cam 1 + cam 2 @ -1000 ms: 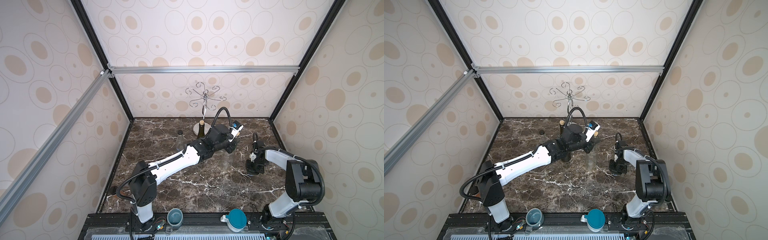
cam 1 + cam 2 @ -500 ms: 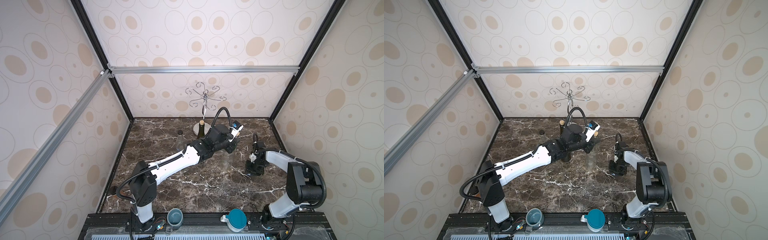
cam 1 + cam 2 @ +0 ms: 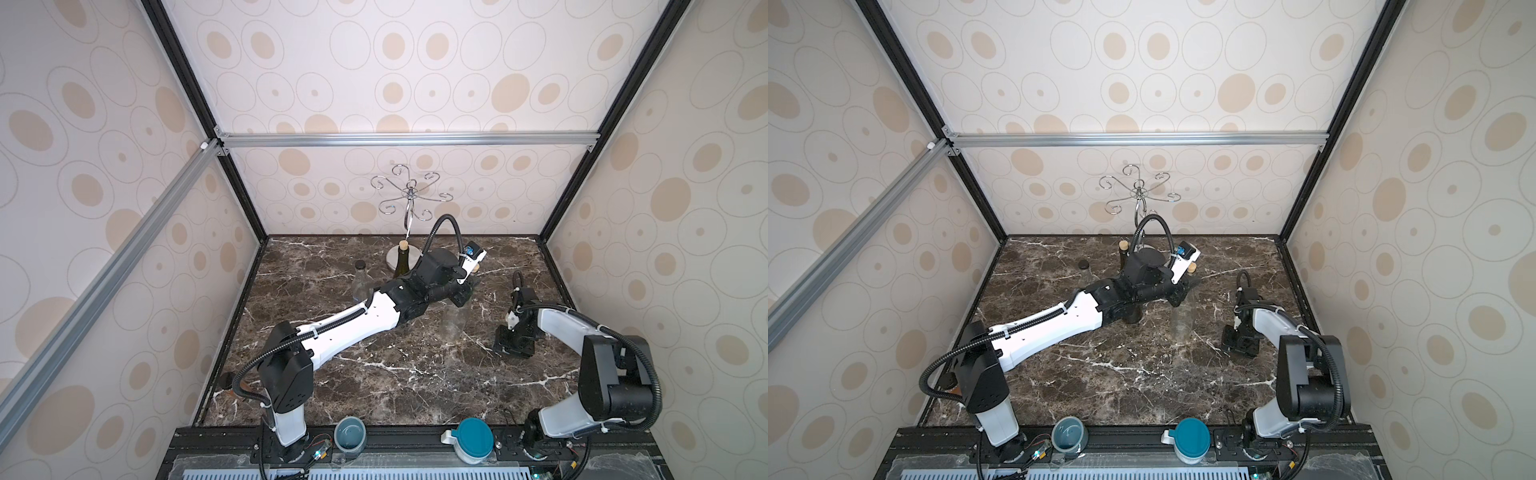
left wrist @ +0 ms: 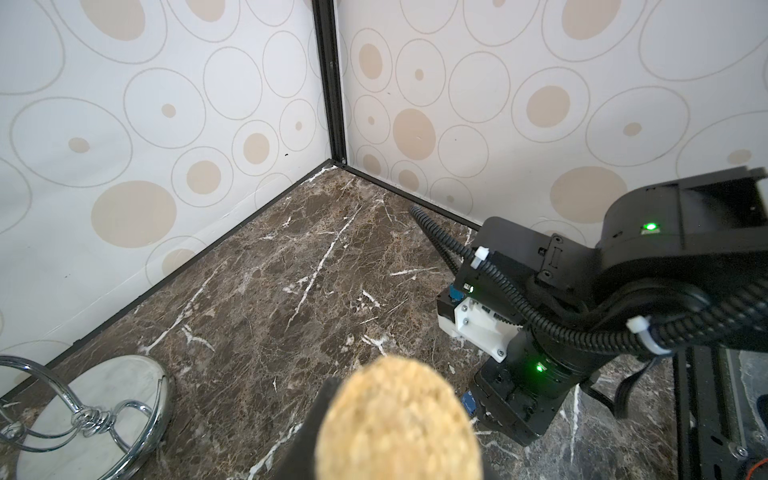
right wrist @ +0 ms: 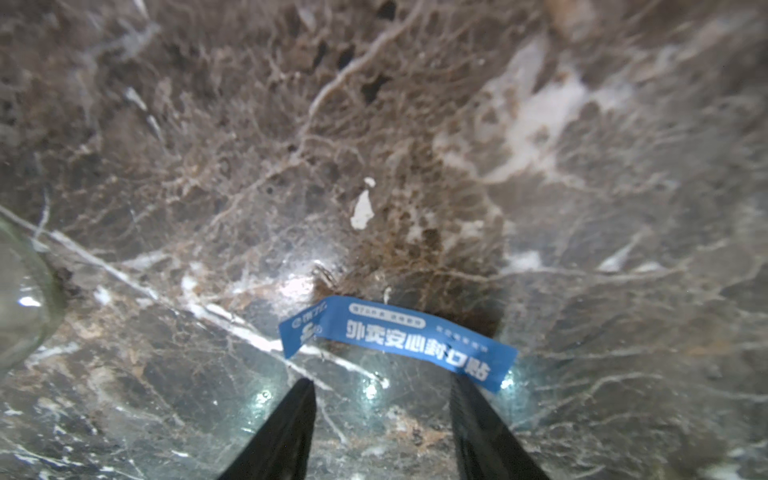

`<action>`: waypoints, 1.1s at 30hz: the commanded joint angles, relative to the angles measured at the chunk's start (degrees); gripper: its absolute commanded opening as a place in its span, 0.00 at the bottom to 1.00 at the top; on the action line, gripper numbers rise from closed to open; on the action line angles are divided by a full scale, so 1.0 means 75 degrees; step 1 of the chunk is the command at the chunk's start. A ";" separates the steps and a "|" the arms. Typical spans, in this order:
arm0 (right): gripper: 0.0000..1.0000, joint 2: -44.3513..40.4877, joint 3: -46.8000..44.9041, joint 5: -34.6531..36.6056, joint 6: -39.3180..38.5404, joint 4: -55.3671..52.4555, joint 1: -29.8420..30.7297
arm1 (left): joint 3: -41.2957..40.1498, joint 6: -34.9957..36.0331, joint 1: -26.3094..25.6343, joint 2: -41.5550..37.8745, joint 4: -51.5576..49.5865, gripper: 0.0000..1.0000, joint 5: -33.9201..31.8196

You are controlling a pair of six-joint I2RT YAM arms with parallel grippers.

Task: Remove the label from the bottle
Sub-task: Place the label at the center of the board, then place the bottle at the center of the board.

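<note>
This is a robotics lab cell with bar props, not a real home. Black posts [image 3: 195, 104] and aluminium bars [image 3: 407, 139] frame a booth whose walls [image 3: 415, 62] are flat panels of oval-patterned paper. The top [image 3: 415, 386] is brown marble. A left arm [image 3: 353, 332] and a right arm [image 3: 559, 332] are mounted on a black rail [image 3: 399, 434] at the front edge, where bare wiring [image 3: 320, 451] shows. A wire glass rack [image 3: 409, 195] and a wine bottle [image 3: 401, 266] stand at the back.

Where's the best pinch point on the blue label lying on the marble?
The folded-up end of the blue label: it seems raised off the marble table, while the rest lies flat. Come from above with the right gripper, its open jaws straddling the strip's width there.
</note>
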 commanded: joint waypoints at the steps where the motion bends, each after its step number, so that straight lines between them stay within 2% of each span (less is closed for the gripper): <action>1: 0.58 -0.0325 0.0002 -0.0005 0.0050 -0.0304 -0.0104 | 0.0036 -0.0124 0.0001 0.0089 -0.0509 0.16 0.0041; 2: 0.59 -0.0397 0.0037 -0.0013 0.0049 -0.0355 -0.0125 | 0.0090 -0.0147 0.0006 0.0111 -0.0493 0.16 0.0017; 4: 0.70 -0.0558 0.0118 -0.0041 0.0040 -0.0477 -0.0130 | 0.0193 -0.0188 0.0018 0.0170 -0.0458 0.16 -0.0017; 8: 0.78 -0.0973 0.0355 -0.0042 0.0083 -0.0721 -0.0168 | 0.0439 -0.0242 0.0071 0.0296 -0.0398 0.14 -0.0111; 11: 0.98 -0.1206 0.0565 -0.0142 0.0084 -0.0907 -0.0259 | 0.0702 -0.0231 0.0135 0.0433 -0.0391 0.11 -0.0184; 12: 1.00 -0.1275 0.0636 -0.0190 0.0078 -0.0971 -0.0305 | 0.0815 -0.0219 0.0159 0.0503 -0.0397 0.11 -0.0207; 18: 1.00 -0.1654 0.0881 -0.0392 0.0012 -0.1175 -0.0530 | 0.1680 -0.0129 0.0276 0.0987 -0.0433 0.08 -0.0353; 24: 1.00 -0.1960 0.0952 -0.0376 -0.0079 -0.1358 -0.0678 | 0.3091 0.0171 0.0370 0.1835 -0.0624 0.06 -0.0557; 33: 1.00 -0.2277 0.0953 -0.0545 -0.0268 -0.1396 -0.0742 | 0.6394 0.0332 0.0638 0.3853 -0.1487 0.05 -0.0605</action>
